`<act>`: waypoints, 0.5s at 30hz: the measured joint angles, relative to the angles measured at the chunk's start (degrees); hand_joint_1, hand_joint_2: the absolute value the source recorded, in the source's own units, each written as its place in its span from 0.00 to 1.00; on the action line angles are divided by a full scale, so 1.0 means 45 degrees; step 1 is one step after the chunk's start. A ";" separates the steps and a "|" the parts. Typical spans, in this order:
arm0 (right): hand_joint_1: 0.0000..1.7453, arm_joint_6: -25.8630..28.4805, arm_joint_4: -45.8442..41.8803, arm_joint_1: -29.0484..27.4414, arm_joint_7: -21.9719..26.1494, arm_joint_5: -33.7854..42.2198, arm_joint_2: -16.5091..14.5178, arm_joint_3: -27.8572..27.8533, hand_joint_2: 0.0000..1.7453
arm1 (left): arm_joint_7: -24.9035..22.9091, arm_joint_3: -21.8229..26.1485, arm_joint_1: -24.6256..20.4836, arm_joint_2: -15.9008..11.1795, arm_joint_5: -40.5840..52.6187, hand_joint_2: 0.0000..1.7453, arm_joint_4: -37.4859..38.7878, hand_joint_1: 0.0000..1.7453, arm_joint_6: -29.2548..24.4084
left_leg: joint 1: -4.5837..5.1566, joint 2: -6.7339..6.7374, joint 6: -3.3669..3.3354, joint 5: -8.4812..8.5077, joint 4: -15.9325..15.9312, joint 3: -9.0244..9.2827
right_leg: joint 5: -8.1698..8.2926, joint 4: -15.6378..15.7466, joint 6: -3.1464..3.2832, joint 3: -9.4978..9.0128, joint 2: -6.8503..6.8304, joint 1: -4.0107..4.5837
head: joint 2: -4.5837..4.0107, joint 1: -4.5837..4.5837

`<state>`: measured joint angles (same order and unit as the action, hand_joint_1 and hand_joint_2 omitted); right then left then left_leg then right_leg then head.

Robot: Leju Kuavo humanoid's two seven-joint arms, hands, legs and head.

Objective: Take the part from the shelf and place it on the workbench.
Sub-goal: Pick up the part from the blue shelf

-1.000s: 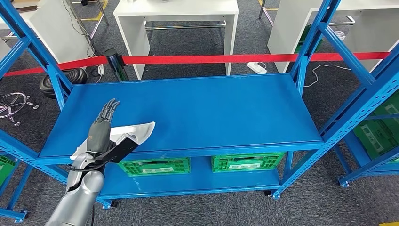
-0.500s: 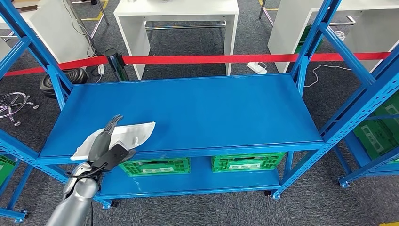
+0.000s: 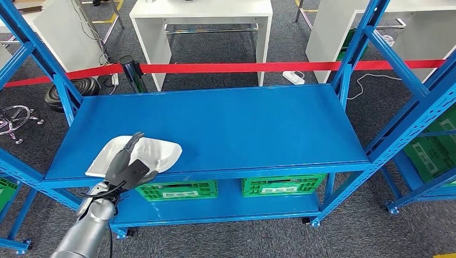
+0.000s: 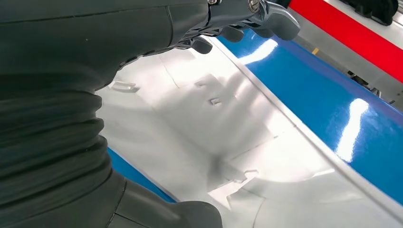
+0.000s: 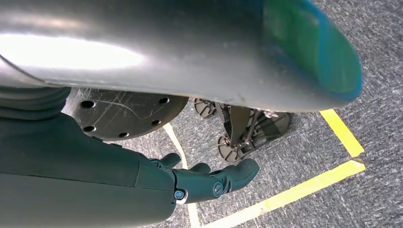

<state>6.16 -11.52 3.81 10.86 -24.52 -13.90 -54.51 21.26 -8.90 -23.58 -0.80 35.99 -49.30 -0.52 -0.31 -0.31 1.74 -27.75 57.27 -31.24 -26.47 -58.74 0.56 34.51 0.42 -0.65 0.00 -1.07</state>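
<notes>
The part is a flat white plastic panel at the front left corner of the blue shelf. My left hand grips its near edge, dark fingers laid over the top and thumb under it, and the panel tilts up off the shelf board. In the left wrist view the panel's ribbed white face runs out from under my left hand, fingertips on one side and the thumb on the other. My right hand hangs over the grey floor, fingers loosely extended, holding nothing.
Two green crates stand on the lower shelf board. Blue uprights frame the shelf's sides. Beyond it run a red barrier tape on a black post and a white table.
My left hand drew back from a flat reach over the panel and curled around its near edge. The panel has tipped up and turned slightly.
</notes>
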 joint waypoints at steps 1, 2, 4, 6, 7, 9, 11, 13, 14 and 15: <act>0.00 0.0000 0.0000 0.0000 0.0024 0.0000 0.0000 0.0000 0.00 | 0.0004 -0.0001 -0.0029 0.0002 0.0026 1.00 0.0054 0.00 -0.0014 | 0.0000 0.0000 0.0000 0.0000 0.0000 0.0000 | 0.0000 0.0000 0.0000 0.0000 0.0000 0.0000 | 0.0000 0.0000; 0.00 -0.0001 0.0000 0.0001 0.0055 0.0000 0.0000 0.0000 0.00 | 0.0000 -0.0004 -0.0071 0.0004 0.0113 1.00 0.0132 0.00 -0.0079 | 0.0000 0.0000 0.0000 -0.0001 0.0000 0.0000 | 0.0000 0.0000 0.0000 0.0000 0.0000 0.0000 | 0.0000 0.0000; 0.00 -0.0001 0.0000 0.0003 0.0110 0.0000 0.0000 -0.0004 0.00 | -0.0119 -0.0018 -0.0186 0.0004 0.0552 1.00 0.0349 0.00 -0.0502 | 0.0000 0.0001 0.0000 -0.0001 0.0000 0.0001 | 0.0000 0.0001 0.0000 0.0000 0.0000 0.0000 | 0.0000 0.0000; 0.00 0.0000 0.0000 0.0006 0.0124 0.0000 0.0000 -0.0018 0.00 | -0.0442 -0.0079 -0.0329 0.0007 0.1333 1.00 0.0636 0.00 -0.1336 | 0.0000 0.0002 0.0001 -0.0001 0.0000 0.0002 | 0.0001 0.0001 0.0000 0.0000 0.0001 0.0000 | 0.0000 0.0000; 0.00 0.0000 0.0000 0.0007 0.0125 0.0000 0.0000 -0.0034 0.00 | -0.0645 -0.0134 -0.0412 0.0010 0.1774 1.00 0.0799 0.00 -0.1797 | 0.0000 0.0001 0.0001 0.0000 0.0000 0.0002 | 0.0001 0.0001 -0.0001 -0.0001 0.0001 0.0000 | 0.0000 0.0000; 0.00 0.0000 0.0000 0.0010 0.0116 0.0000 0.0000 -0.0092 0.00 | -0.1029 -0.0267 -0.0565 0.0013 0.2634 1.00 0.1151 0.00 -0.2630 | 0.0000 0.0001 0.0001 0.0000 0.0000 0.0002 | 0.0001 0.0001 -0.0001 -0.0002 0.0000 0.0000 | 0.0000 0.0000; 0.00 0.0001 0.0000 0.0014 0.0101 -0.0002 -0.0001 -0.0158 0.00 | -0.1287 -0.0368 -0.0673 0.0015 0.3243 1.00 0.1451 0.00 -0.3183 | 0.0000 0.0001 0.0001 0.0000 0.0000 0.0002 | 0.0001 0.0000 -0.0001 -0.0002 0.0001 0.0000 | 0.0000 0.0000; 0.00 -0.0001 0.0000 0.0015 0.0091 -0.0010 -0.0004 -0.0193 0.00 | -0.1383 -0.0410 -0.0733 0.0017 0.3487 1.00 0.1659 0.00 -0.3397 | 0.0000 0.0001 0.0001 0.0000 0.0000 0.0002 | 0.0001 0.0000 -0.0001 -0.0002 0.0002 0.0000 | 0.0000 0.0000; 0.00 -0.0013 0.0000 0.0015 0.0089 -0.0013 -0.0005 -0.0202 0.00 | -0.1407 -0.0419 -0.0746 0.0018 0.3543 1.00 0.1734 0.00 -0.3439 | 0.0000 0.0001 0.0001 -0.0001 0.0000 0.0002 | 0.0001 0.0000 -0.0001 -0.0002 0.0002 0.0000 | 0.0000 0.0000; 0.00 -0.0032 0.0000 0.0016 0.0087 -0.0017 -0.0005 -0.0205 0.00 | -0.1421 -0.0426 -0.0753 0.0018 0.3574 1.00 0.1792 0.00 -0.3456 | 0.0000 0.0001 0.0001 -0.0001 0.0000 0.0002 | 0.0001 0.0000 0.0000 -0.0001 0.0002 0.0000 | 0.0000 0.0000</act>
<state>6.02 -11.52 3.88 11.26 -24.60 -13.92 -55.43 14.86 -10.81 -26.97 -0.72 52.07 -41.24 -16.08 -0.31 -0.31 1.74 -27.75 57.27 -31.23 -26.47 -58.74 0.56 34.50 0.43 -0.65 0.00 -1.07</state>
